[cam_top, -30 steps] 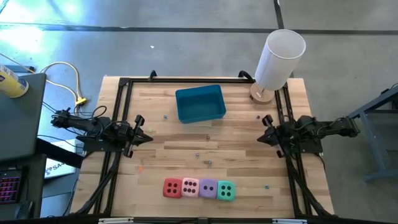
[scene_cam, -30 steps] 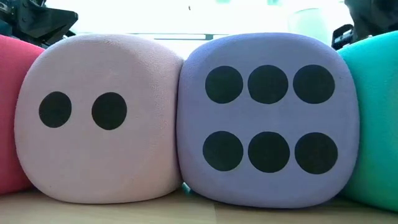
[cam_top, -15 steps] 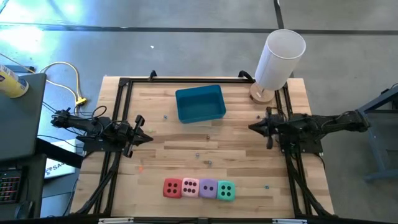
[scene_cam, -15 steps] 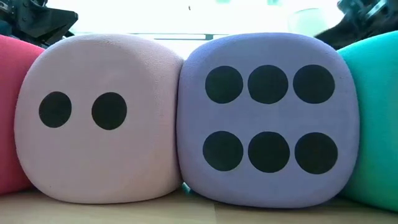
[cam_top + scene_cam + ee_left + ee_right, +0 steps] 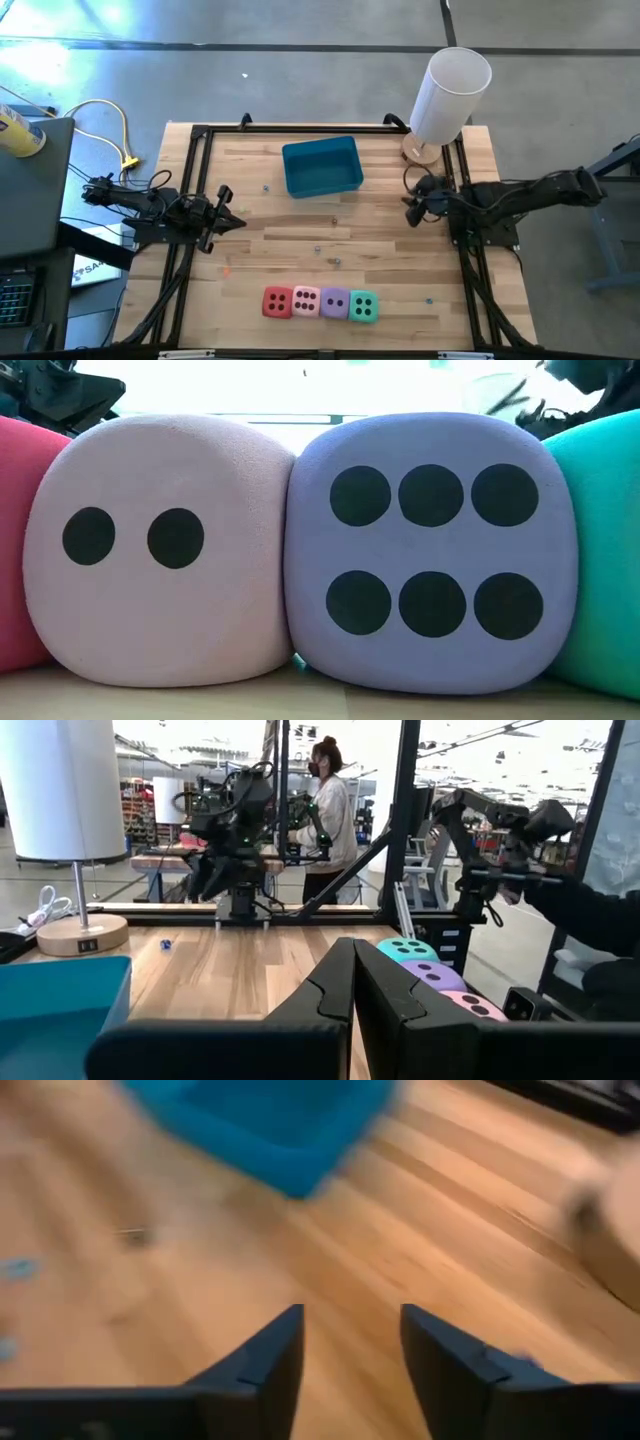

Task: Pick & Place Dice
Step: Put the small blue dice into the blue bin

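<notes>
Four dice stand in a row on their undersides near the table's near edge: red die [image 5: 277, 301], pink die [image 5: 306, 301], purple die [image 5: 335, 302] and teal die [image 5: 363, 306]. The low view is filled by the pink die [image 5: 165, 550] and the purple die [image 5: 430, 550]. The blue bin [image 5: 322, 166] sits toward the far edge. My left gripper [image 5: 228, 210] waits shut at the left side, its own view [image 5: 352, 985] looking across the table. My right gripper [image 5: 412, 207] is open over bare wood on the right, and in its view [image 5: 350, 1325] the bin [image 5: 270, 1120] lies ahead.
A white cylindrical lamp [image 5: 450, 90] on a round wooden base [image 5: 421, 152] stands at the far right corner. A black frame [image 5: 196, 190] runs along the table's left, far and right sides. Small dice [image 5: 319, 250] lie scattered on the wood. A person [image 5: 325, 805] stands beyond the table.
My right arm has stretched out from the table's right edge, and its gripper has moved a little toward the table's left. The dice, the bin and my left arm have kept still.
</notes>
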You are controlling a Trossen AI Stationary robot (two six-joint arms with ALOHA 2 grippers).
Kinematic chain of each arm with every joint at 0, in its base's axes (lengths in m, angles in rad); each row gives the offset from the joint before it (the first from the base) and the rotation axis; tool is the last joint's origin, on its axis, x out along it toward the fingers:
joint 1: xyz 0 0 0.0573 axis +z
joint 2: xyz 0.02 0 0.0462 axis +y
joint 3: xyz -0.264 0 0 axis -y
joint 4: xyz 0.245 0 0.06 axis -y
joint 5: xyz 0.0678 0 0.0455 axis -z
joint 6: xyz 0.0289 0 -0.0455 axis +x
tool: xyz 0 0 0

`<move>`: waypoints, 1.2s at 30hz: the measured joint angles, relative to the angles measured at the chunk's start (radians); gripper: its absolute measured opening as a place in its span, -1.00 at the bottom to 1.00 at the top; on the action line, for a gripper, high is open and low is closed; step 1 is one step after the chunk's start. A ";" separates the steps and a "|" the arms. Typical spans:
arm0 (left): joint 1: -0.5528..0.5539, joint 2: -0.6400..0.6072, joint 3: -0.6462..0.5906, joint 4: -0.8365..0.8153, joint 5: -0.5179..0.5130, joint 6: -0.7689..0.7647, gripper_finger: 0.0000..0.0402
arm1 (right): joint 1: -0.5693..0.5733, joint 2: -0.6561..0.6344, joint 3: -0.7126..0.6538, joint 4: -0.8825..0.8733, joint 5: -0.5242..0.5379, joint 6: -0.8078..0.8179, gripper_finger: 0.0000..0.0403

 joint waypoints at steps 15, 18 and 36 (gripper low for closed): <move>0.000 0.000 0.000 -0.001 0.000 0.000 -1.00 | -0.236 0.190 0.000 -0.093 0.011 0.263 0.21; 0.000 0.000 0.000 -0.001 0.000 0.018 -1.00 | -0.259 0.254 0.000 -0.077 0.016 0.304 0.21; 0.000 0.000 0.000 -0.001 0.000 0.015 -1.00 | -0.340 0.530 0.000 0.041 0.025 0.413 0.08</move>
